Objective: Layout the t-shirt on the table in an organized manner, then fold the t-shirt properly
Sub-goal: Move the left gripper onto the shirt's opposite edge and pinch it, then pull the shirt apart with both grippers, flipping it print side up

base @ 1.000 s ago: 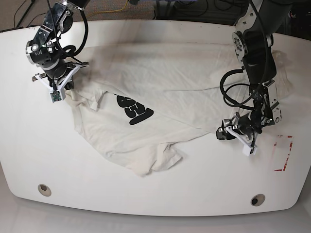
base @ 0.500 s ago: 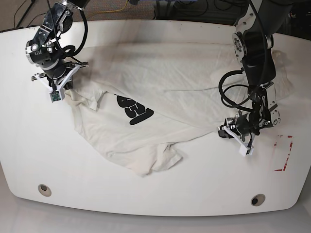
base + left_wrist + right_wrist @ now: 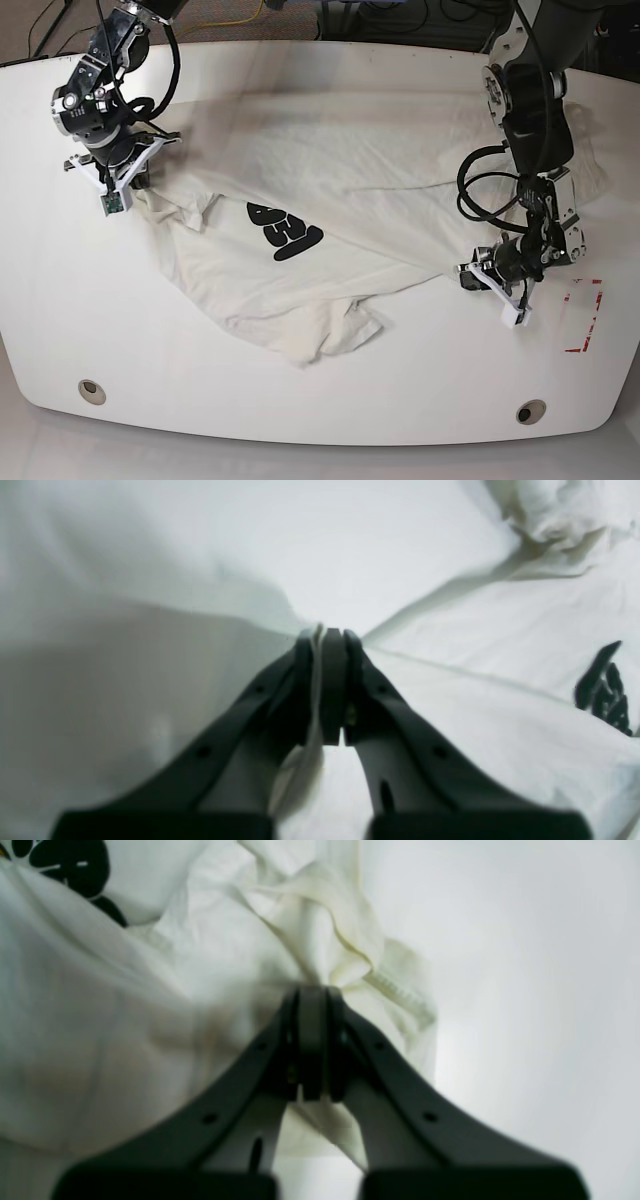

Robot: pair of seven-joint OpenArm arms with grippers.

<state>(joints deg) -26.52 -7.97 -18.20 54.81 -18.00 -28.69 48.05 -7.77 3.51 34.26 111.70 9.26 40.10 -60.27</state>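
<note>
The white t-shirt [image 3: 350, 190] lies crumpled and partly spread on the white table [image 3: 300, 410], with black lettering [image 3: 285, 232] showing left of centre. My left gripper [image 3: 466, 277] is shut on a thin edge of the shirt at its right side; in the left wrist view [image 3: 324, 636] cloth [image 3: 500, 715] runs between the closed jaws. My right gripper [image 3: 140, 183] is shut on bunched cloth at the shirt's left corner; the right wrist view [image 3: 312, 990] shows a ribbed hem [image 3: 400, 995] beside it. The round print and the badge are hidden.
A red tape rectangle [image 3: 585, 316] lies right of my left gripper. Two grey grommet holes [image 3: 92, 390] [image 3: 530, 411] sit near the table's front edge. A folded lump of shirt [image 3: 335, 335] lies at front centre. Bare table [image 3: 525, 990] shows left of the right gripper.
The shirt and its lettering have slid a little right and toward the front. My left gripper has moved slightly right and forward with its cloth. My right gripper has shifted slightly toward the front.
</note>
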